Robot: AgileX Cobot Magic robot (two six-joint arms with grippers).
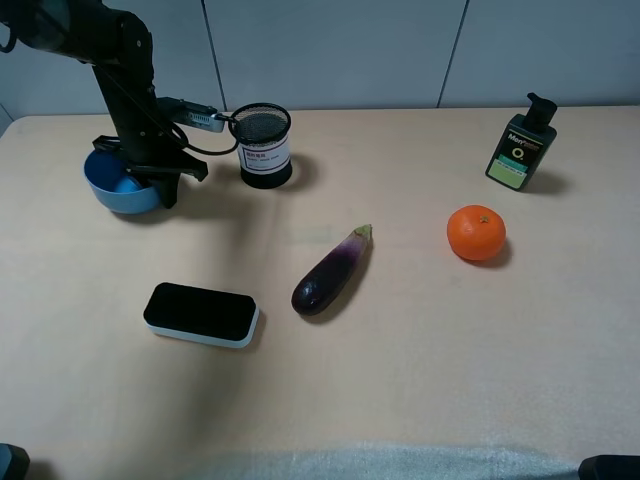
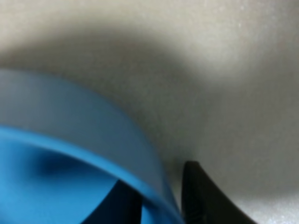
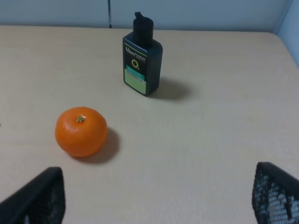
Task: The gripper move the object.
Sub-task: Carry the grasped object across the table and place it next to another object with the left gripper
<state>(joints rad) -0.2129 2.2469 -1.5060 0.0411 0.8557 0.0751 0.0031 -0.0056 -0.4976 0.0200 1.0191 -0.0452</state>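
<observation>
Far left corner of the counter (image 1: 420, 380): the blue bowl (image 1: 108, 200) stands upright, close to the left edge. The left tool (image 1: 150, 185) reaches down onto it, fingers narrow, one inside the wall and one outside. Whether they actually pinch the wall cannot be told.

Toward the front edge lies a flat black block with a white base (image 1: 200, 314). Just beside the bowl, along the far edge, stands a black mesh cup (image 1: 265, 145) with a white label. At mid-counter lies a purple eggplant (image 1: 332, 272), set on a diagonal.

On the right half sits an orange (image 1: 476, 232), and a dark pump bottle (image 1: 520, 142) stands near the far right corner. The right tool (image 3: 156, 170) hangs wide apart, holding nothing.
</observation>
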